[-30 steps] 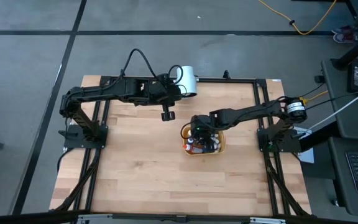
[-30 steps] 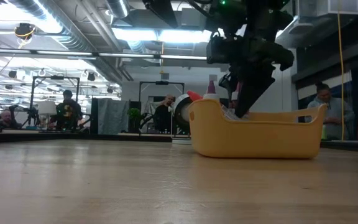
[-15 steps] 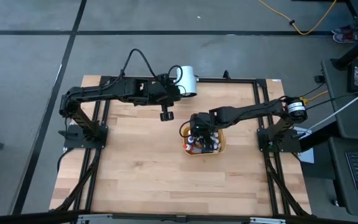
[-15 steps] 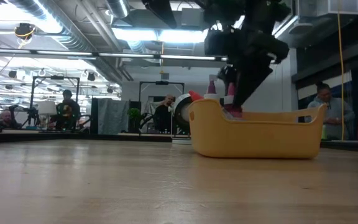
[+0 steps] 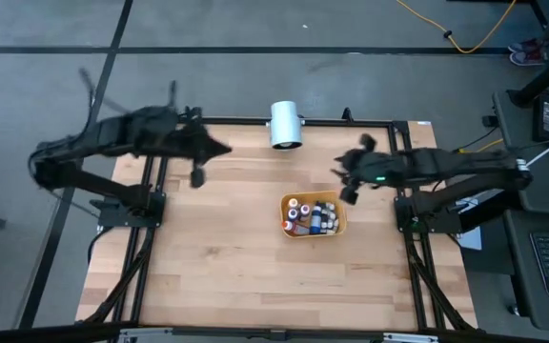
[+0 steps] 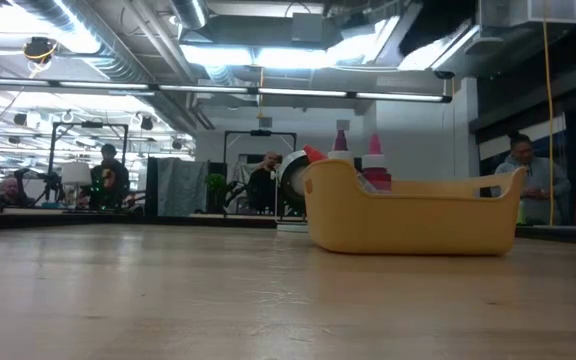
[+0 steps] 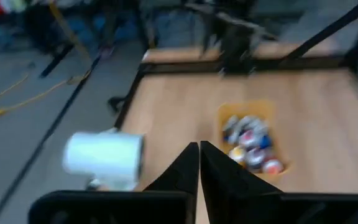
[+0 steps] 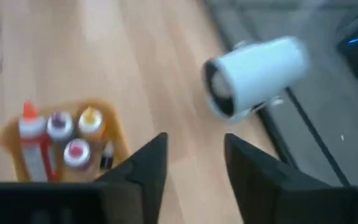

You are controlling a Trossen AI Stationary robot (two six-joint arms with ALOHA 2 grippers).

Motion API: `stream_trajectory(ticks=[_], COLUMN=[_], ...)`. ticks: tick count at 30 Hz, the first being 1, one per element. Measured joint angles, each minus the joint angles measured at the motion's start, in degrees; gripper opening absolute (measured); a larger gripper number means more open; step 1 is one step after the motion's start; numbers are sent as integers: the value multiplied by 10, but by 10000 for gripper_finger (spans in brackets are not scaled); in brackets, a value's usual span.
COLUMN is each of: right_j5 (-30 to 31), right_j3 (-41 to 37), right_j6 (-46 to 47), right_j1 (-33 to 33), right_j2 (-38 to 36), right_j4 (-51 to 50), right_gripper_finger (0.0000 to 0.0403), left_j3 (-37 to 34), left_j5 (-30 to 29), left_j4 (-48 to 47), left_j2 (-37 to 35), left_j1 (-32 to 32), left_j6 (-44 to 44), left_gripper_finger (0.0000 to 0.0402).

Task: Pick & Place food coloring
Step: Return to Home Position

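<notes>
Left jaws are pressed together, the two dark fingers (image 7: 188, 168) meeting with nothing between them. Seen from above, the left arm (image 5: 132, 133) reaches in over the 10 o'clock corner of the worktop (image 5: 208, 272), and its tip hangs well apart from the bin, toward 10 o'clock of it.

Right jaws stand wide and empty, with bare wood showing between the two fingers (image 8: 145, 165). The right arm (image 5: 446, 164) comes in from the 3 o'clock side, and its tip hangs near the bin at about 2 o'clock, clear of the rim.

All the food coloring (image 5: 313, 216) sits inside the yellow bin (image 5: 285, 204), which rests just to the 3 o'clock side of the worktop's middle. From table height, a few pointed caps (image 6: 340, 141) rise upright above the bin's wall (image 6: 413, 215), one red, one dark purple and one pink. The right wrist camera picks out an orange-red bottle, a purple, a yellow and a pink cap (image 8: 61, 134) packed close together.

Lying on its side at the 12 o'clock edge is a white cylinder (image 5: 285, 125), at 11 o'clock from the bin and apart from it.

People (image 6: 108, 175) are in the room behind.
</notes>
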Motion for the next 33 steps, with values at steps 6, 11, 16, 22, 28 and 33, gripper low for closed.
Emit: stream_trajectory(ticks=[6, 11, 16, 22, 28, 33], right_j5=[29, -25, -40, -47, -61, -69], right_j3=[-145, -246, -307, -352, -370, -369], right_j6=[45, 48, -4, 22, 41, 15], right_j1=[14, 21, 22, 22, 22, 23], right_j2=[-163, -240, -289, -353, -395, -410], right_j4=[121, 198, 280, 326, 317, 323], right_gripper_finger=[67, 11, 7, 9, 6, 4], left_j3=[-358, -628, -777, -821, -870, -871], left_j5=[164, 182, 147, 142, 159, 90], left_j4=[312, 512, 545, 493, 590, 553], left_j2=[-232, -388, -542, -657, -639, -640], left_j1=[0, 0, 0, 4, 8, 9], left_j6=[-86, -205, -254, -250, -237, -212], left_gripper_finger=[3, 3, 2, 2, 2, 6])
